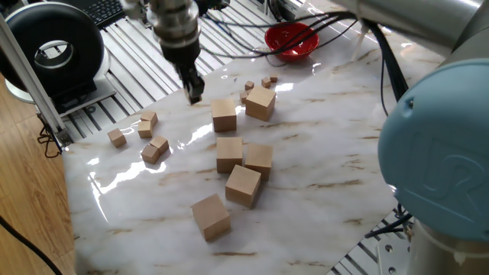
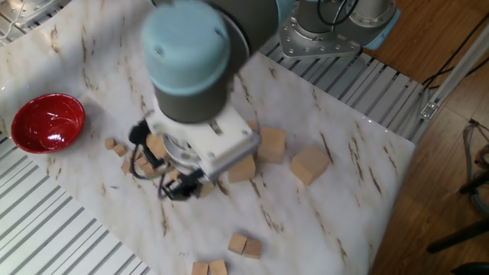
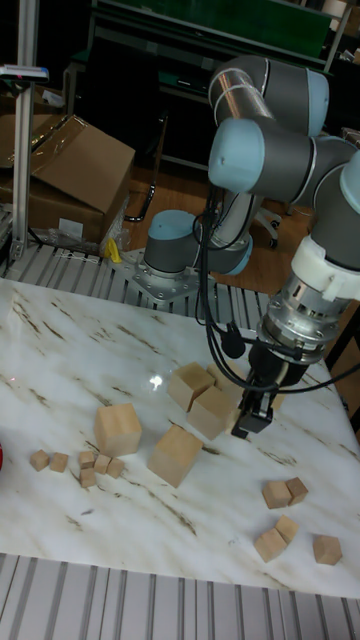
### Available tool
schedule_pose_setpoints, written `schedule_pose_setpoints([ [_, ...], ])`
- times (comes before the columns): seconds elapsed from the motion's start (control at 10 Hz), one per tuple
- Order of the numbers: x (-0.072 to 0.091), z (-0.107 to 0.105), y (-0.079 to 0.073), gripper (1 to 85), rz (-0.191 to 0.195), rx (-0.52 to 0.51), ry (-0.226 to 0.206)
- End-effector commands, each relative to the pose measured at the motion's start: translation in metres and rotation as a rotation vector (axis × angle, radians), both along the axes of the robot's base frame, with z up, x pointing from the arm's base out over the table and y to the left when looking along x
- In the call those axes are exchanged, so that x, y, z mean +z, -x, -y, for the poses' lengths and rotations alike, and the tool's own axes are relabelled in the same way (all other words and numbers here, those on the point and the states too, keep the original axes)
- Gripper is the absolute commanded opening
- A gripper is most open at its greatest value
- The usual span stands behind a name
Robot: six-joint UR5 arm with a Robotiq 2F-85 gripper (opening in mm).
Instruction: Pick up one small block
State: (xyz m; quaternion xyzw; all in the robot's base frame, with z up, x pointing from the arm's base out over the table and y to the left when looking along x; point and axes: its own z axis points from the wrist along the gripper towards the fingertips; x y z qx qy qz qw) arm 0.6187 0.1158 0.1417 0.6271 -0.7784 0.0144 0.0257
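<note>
My gripper (image 1: 193,93) hangs above the far left part of the marble table, fingers pointing down and drawn close together. A small tan bit shows at its tips, the small block (image 2: 171,178), mostly hidden by the dark fingers. In the tall fixed view the gripper (image 3: 248,420) is beside the big cubes, its fingers reading as one dark shape. Several more small blocks (image 1: 267,81) lie near the red bowl (image 1: 291,40); they also show as small blocks (image 3: 95,464) at the left in the tall fixed view.
Several big tan cubes (image 1: 229,153) sit mid-table, one (image 1: 210,216) near the front. A cluster of mid-sized cubes (image 1: 155,149) lies at the left edge. A black round device (image 1: 52,47) stands on the slatted frame beyond the table.
</note>
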Motion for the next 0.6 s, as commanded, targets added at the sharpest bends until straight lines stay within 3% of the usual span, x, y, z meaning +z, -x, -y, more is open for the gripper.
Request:
schedule_pose_setpoints([
  [0.0,0.0182,0.0100,0.0047,13.7,-0.015,0.008,-0.009],
  [0.5,0.0195,0.0111,0.0057,13.7,-0.014,-0.003,-0.005],
])
